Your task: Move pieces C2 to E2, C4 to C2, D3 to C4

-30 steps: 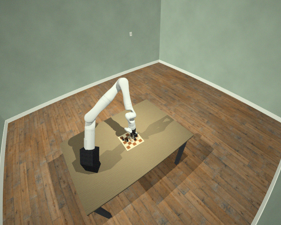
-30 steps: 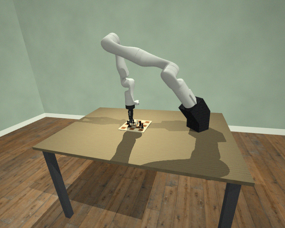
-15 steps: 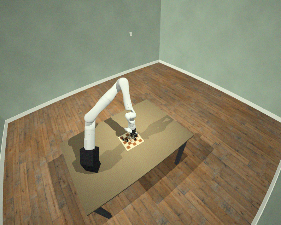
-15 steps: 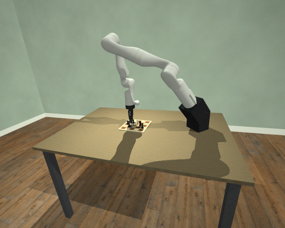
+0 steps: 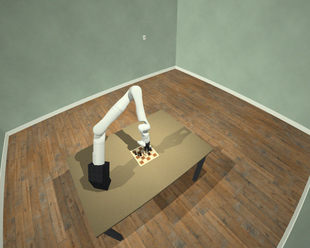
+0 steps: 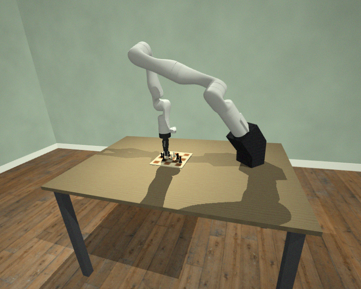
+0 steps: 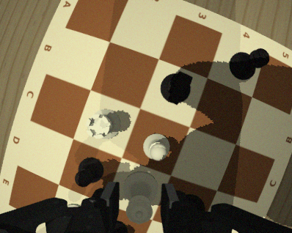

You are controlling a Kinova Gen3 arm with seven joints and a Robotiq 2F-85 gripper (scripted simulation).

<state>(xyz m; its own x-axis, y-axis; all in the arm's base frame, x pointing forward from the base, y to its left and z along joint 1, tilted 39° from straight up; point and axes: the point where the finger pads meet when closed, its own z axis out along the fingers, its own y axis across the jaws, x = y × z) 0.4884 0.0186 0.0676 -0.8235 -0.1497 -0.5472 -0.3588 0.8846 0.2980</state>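
Observation:
The pale round-topped piece (image 7: 139,214) stands upright on D3 in the wrist view. My gripper (image 7: 140,196) (image 6: 165,154) (image 5: 147,151) is low over the board with one finger on each side of this piece. A narrow gap shows between the piece and each finger, so the gripper is open. The white rook (image 7: 99,125) stands on C2. Square C4 (image 7: 205,154) is in shadow with no piece on it. On E2 only the pale rim of a piece (image 7: 74,205) shows; my left finger's linkage hides the rest.
A white pawn (image 7: 156,147) stands on C3, close ahead of the fingers. Black pieces stand on D2 (image 7: 90,170), B3 (image 7: 174,89) and A4 (image 7: 242,66). Another dark piece on E3 is mostly hidden. A dark shape beside the right finger, near D4, is unclear.

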